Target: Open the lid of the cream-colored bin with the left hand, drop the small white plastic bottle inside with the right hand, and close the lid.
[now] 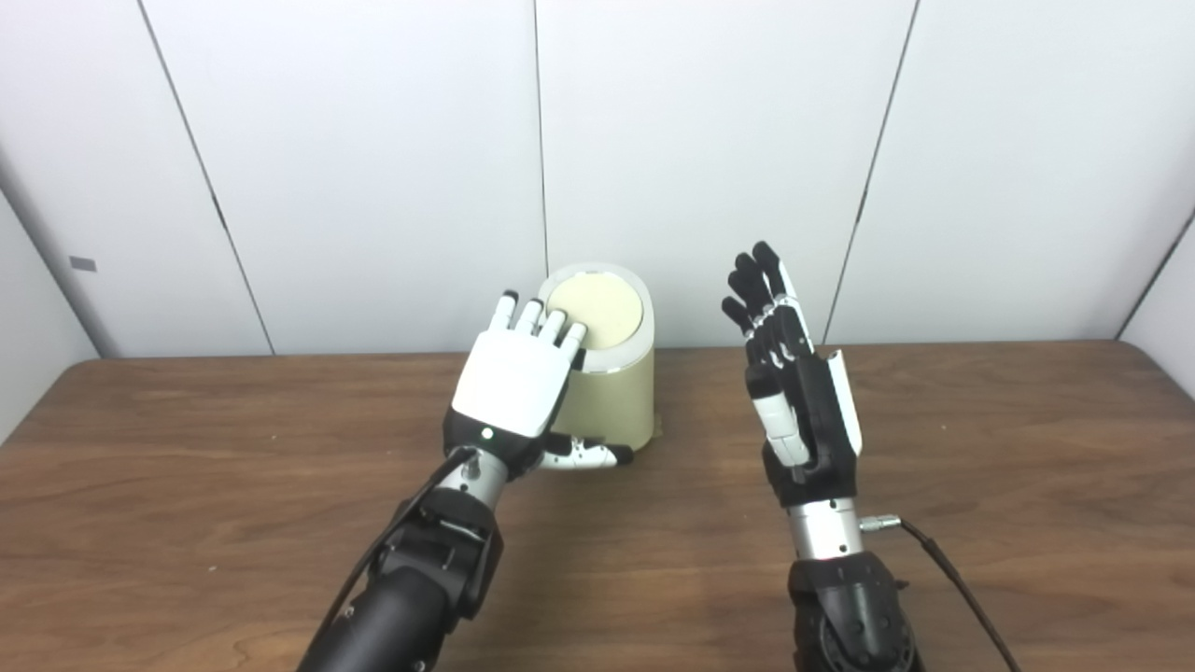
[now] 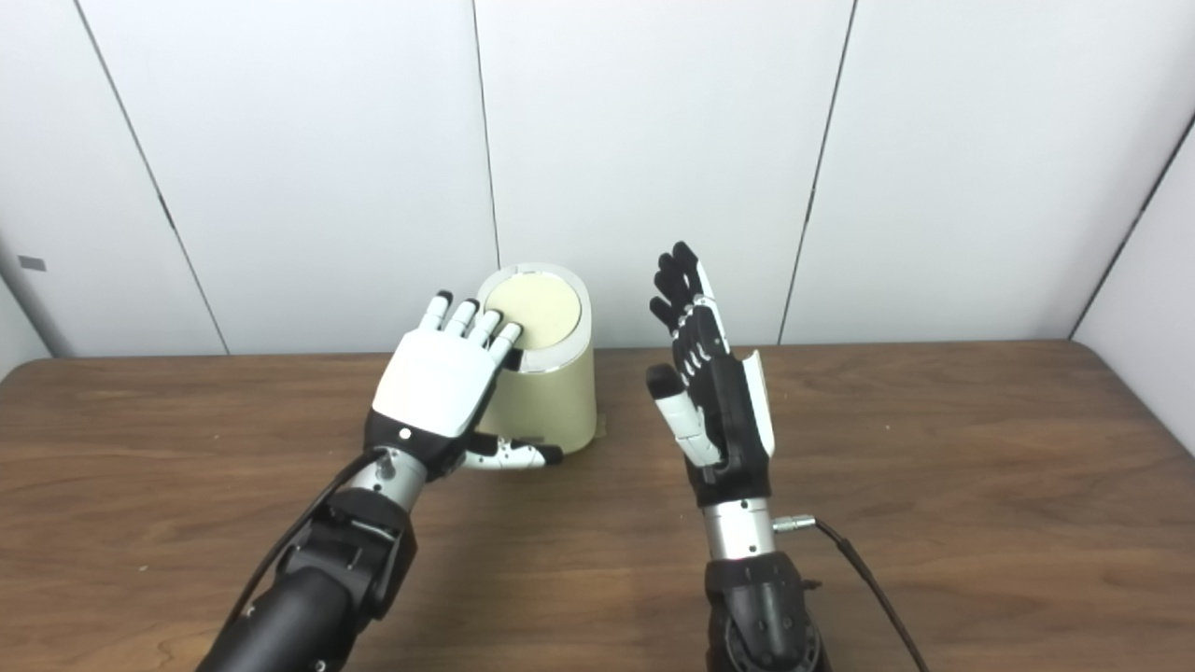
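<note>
The cream-colored bin (image 1: 611, 387) stands upright at the far edge of the wooden table, close to the wall. It is a rounded tub, wider at the base, with a pale round lid (image 1: 596, 309) lying closed inside a white rim (the top slopes slightly forward).

The cream-colored bin (image 1: 611, 373) stands at the back of the tabletop (image 1: 980, 467), close to the white wall panels (image 1: 709, 140), so little room shows behind it. Its lid (image 1: 596, 309) lies flat and shut. The left robot hand (image 1: 513, 383) covers the bin's front left, fingers (image 1: 551, 327) spread over the lid's near edge, thumb (image 1: 588, 455) stretched across the bin's base. The right robot hand (image 1: 794, 392) stands upright, fingers apart, just right of the bin, a bare gap between them. Wood lies bare along both sides and the front.
</note>
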Tool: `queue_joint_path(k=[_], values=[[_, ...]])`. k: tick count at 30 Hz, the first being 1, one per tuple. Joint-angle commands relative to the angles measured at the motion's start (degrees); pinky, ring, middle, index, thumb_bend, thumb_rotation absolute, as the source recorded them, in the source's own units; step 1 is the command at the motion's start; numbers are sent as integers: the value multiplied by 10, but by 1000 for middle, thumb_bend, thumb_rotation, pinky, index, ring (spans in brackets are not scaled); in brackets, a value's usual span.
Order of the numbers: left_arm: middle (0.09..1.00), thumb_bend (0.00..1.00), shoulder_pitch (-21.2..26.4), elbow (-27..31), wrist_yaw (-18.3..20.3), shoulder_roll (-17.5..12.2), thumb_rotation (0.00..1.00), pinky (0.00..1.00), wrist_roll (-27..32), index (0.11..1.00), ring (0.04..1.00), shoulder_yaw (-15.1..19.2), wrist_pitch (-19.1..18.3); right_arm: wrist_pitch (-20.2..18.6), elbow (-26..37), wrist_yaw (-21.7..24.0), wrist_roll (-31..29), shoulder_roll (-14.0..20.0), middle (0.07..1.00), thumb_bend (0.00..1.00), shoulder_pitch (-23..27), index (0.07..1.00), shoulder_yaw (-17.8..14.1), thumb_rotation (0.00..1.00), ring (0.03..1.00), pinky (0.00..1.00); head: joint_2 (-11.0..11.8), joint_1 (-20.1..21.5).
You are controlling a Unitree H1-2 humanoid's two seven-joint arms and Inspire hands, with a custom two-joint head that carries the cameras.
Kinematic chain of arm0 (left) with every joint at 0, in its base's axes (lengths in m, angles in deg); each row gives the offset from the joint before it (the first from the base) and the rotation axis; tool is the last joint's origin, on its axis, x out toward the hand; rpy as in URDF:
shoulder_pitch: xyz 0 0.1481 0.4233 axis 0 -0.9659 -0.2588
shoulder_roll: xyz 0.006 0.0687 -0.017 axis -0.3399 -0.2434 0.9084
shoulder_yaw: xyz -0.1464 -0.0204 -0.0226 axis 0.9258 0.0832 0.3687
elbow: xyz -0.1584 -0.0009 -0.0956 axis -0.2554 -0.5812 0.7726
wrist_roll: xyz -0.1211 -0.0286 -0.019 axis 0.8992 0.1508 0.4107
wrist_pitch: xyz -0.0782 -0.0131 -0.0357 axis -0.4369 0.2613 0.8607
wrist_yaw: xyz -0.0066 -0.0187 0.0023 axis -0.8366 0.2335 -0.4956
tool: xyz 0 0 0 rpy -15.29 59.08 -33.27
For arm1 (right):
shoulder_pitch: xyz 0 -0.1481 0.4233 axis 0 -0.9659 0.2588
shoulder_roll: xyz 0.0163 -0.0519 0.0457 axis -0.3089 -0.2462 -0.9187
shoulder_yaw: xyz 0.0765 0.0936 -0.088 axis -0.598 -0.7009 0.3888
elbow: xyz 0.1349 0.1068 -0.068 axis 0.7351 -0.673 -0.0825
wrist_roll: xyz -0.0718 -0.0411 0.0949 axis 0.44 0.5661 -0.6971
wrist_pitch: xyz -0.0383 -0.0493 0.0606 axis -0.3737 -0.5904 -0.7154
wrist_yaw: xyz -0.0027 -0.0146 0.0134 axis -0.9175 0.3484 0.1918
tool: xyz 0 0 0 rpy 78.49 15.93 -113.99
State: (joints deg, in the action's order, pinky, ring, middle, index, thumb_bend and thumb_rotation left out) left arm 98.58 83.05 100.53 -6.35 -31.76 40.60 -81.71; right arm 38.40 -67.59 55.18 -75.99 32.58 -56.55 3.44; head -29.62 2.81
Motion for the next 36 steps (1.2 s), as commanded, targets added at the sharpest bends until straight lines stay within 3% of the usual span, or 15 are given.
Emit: queue_joint_path(k=[1, 5, 12, 16, 20, 23, 26, 28, 32, 36], values=[[1000, 752, 29, -2, -9, 6, 870, 1000, 1, 1000, 1000, 15, -15, 15, 9, 4, -4, -3, 952, 664, 19, 957, 0, 830, 944, 912, 0, 0], [1000, 745, 32, -15, -11, 13, 876, 1000, -2, 1000, 1000, 23, -22, 8, 13, 5, 0, -2, 950, 675, 18, 960, 2, 835, 946, 914, 0, 1], [1000, 729, 17, -10, -54, 26, 828, 1000, 25, 1000, 1000, 49, -33, 16, 11, 11, -14, -2, 952, 665, 15, 959, 1, 813, 946, 904, 1, 3], [1000, 672, 5, 33, -60, 38, 880, 1000, 38, 1000, 1000, 64, -42, 18, 6, 15, -15, 1, 950, 648, 15, 960, 0, 814, 946, 906, 4, -2], [1000, 629, -18, 117, -76, 49, 987, 1000, 77, 1000, 1000, 85, -31, 16, 6, 13, -10, 2, 953, 661, 13, 959, -1, 822, 947, 906, 6, 0], [979, 594, -53, 186, -155, 67, 999, 966, 155, 970, 983, 117, 8, 15, 9, 15, -11, 4, 952, 673, 13, 960, -2, 823, 948, 913, 5, -3], [815, 511, -86, 217, -282, 88, 987, 750, 248, 803, 806, 157, 89, 14, 10, 15, -13, 5, 950, 660, 13, 957, -3, 822, 946, 914, 5, -4], [758, 444, -104, 225, -329, 102, 960, 705, 330, 745, 750, 186, 144, 15, 11, 16, -16, 6, 951, 663, 12, 957, -4, 819, 946, 915, 6, -6], [724, 274, -125, 235, -331, 127, 886, 652, 517, 710, 719, 231, 216, 12, 22, 18, -21, 7, 954, 642, 9, 955, -4, 816, 948, 919, 6, -6], [787, 207, -147, 247, -292, 122, 888, 699, 650, 770, 776, 257, 229, -8, 54, 17, -23, 8, 944, 545, 3, 939, -6, 815, 940, 915, 2, -7]])
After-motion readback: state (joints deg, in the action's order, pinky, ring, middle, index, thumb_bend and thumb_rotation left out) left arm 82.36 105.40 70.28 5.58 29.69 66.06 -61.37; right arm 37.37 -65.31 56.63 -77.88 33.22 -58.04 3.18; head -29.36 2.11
